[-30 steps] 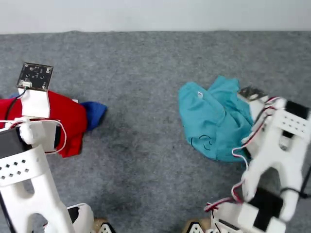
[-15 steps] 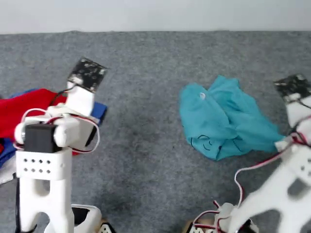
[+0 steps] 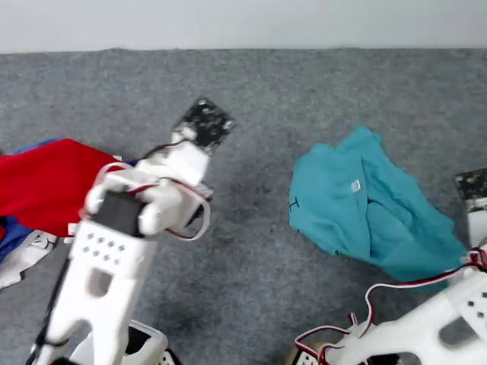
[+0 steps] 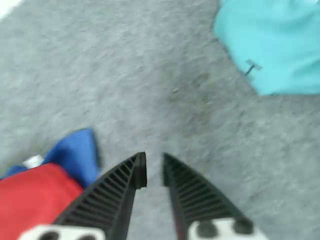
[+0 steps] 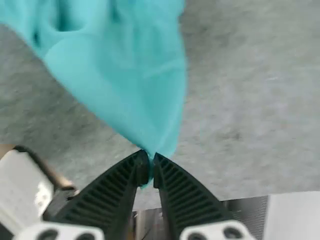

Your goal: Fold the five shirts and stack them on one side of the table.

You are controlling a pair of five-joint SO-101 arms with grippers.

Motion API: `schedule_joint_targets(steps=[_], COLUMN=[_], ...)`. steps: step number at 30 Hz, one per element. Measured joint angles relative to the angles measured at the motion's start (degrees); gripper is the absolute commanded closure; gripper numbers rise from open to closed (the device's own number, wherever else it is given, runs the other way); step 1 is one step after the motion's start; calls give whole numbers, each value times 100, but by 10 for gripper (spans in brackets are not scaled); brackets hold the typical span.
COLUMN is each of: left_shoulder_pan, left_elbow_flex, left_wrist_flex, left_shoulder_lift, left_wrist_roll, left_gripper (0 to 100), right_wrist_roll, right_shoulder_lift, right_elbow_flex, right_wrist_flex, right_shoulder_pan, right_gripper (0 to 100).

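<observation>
The right pincer [image 5: 151, 162] is clamped on a corner of the teal shirt [image 5: 125, 75]. Its jaws are almost together, with a pinch of cloth between the tips. The rest of the garment fans out ahead of it in loose folds across the grey table [image 3: 251, 106]. From above, the teal shirt [image 3: 373, 209] lies crumpled on the right arm's side of the table, its near corner drawn towards that arm.

The left pincer [image 4: 154, 170] hangs over bare grey surface with its jaws a narrow slit apart and nothing between them. The teal shirt [image 4: 270, 45] lies well ahead of it, off to its right, with open table between. Close by on its left lies the red shirt [image 4: 30, 200], with a blue shirt [image 4: 75, 152] poking out from under the red one's edge, just beside the jaw tips.

In the high view the red shirt [image 3: 46, 182] sits at the table's left edge. The blue shirt [image 3: 11, 232] peeks out beneath it, and a pale garment [image 3: 23, 255] lies against its near side.
</observation>
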Motion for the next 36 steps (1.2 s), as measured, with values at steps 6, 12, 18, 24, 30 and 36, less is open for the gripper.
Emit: schedule_joint_targets(steps=[6,12,18,24,30,36], left_shoulder_pan=[615,1257,1705,1960,2119,2233], left_elbow_flex=[-299,-1292,-2646,-4088,-5319,-6075], left_wrist_flex=[-440,-492,-492,-492,-492,-396], left_shoulder_lift=[1468,3235,4958,6207,7138,8070], left_wrist_roll=[536,580,580,580,932,1090], left_gripper=[852,852,852,852,851,856], right_wrist_roll=[0,0,0,0,0,0], right_shoulder_lift=[0,0,0,0,0,0], right_elbow_flex=[686,1064,1266,1266,1266,1266], right_wrist_flex=[0,0,0,0,0,0], right_shoulder_pan=[9,9,9,9,9,9], right_gripper=[991,991,991,991,991,991])
